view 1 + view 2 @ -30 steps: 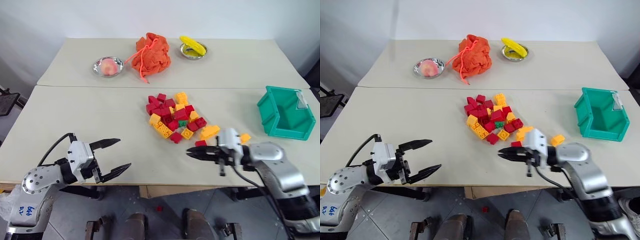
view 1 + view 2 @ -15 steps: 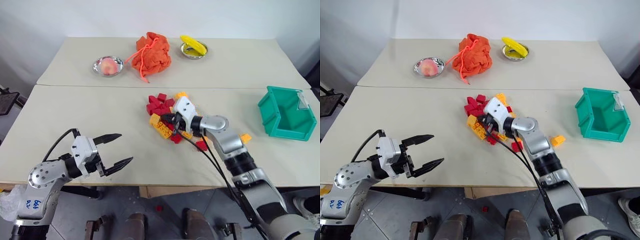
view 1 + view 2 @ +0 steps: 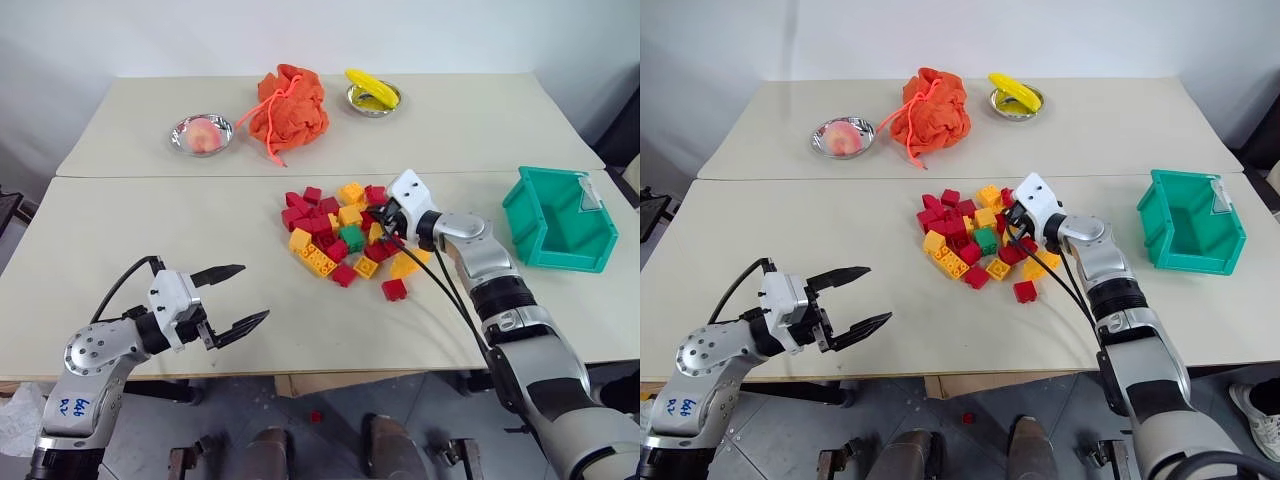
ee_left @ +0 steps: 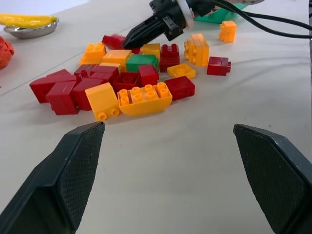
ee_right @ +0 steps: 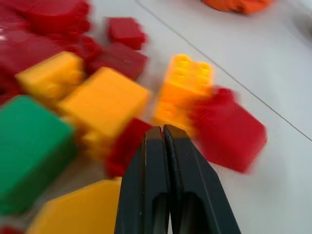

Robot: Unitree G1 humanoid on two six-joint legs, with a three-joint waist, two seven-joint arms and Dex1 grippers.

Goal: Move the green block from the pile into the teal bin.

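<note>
**Closed right claw pokes into the bricks, just right of the green block**

The pile (image 3: 345, 232) of red and yellow bricks sits near the centre of the head views, on the nearer of two pale tables (image 3: 150, 230). The green block (image 3: 352, 237) lies in the middle of that pile, flat on the table with red and yellow bricks packed round it.

The right gripper (image 3: 382, 222) reaches in from the right side of the frame, its two black fingers pressed together with nothing between them. Its tip is at the right edge of the pile, just to the right of the green block and slightly above it in the frame, with a yellow brick or two in between; it is not touching the green one. In the right wrist view the shut fingers (image 5: 163, 161) point over a red brick, with the green block (image 5: 31, 146) off at the left edge.

The left gripper (image 3: 232, 297) hangs at the lower left of the frame, jaws spread wide and empty, well apart from the pile.

The teal bin (image 3: 553, 222) stands at the right edge of the frame, well apart from the bricks, nothing visible inside it.
</note>
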